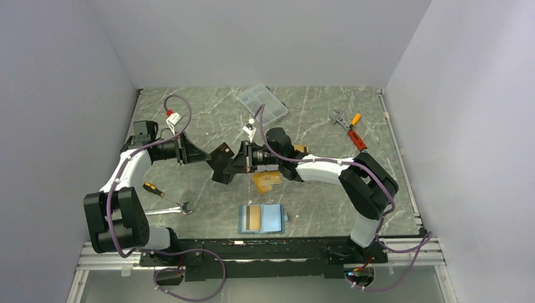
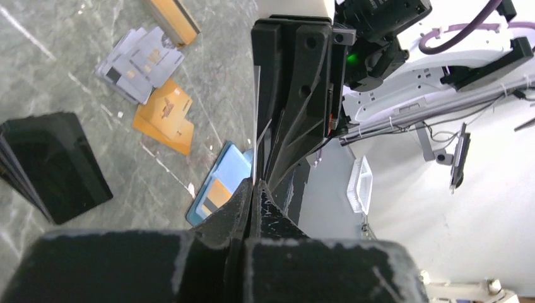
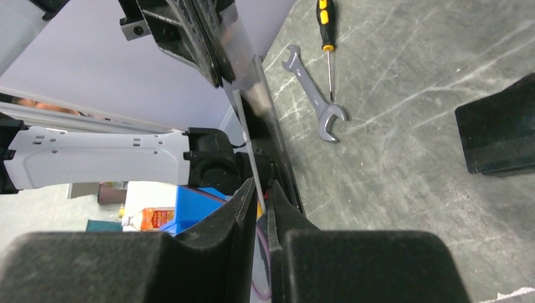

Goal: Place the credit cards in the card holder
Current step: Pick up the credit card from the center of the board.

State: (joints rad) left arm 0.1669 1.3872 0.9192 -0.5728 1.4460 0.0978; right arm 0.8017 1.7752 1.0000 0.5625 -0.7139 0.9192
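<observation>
A grey marbled stone worktop (image 1: pixel 208 113) carries a clear plastic compartment box (image 1: pixel 262 103) at the far edge. A silver open-ended spanner (image 1: pixel 173 209) lies just beside a yellow-and-black-handled screwdriver (image 1: pixel 154 189) on the left. A silver adjustable wrench (image 1: pixel 339 118) and orange-handled tools (image 1: pixel 354 132) sit far right. A flat black case (image 2: pixel 53 165) lies near the middle.

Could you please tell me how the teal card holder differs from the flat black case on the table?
The card holder is light blue; the black case is glossy black. The card holder lies opened out; the black case shows only its plain outside. An orange card sits in the card holder; none shows on the black case. Both lie flat on the table.
</observation>
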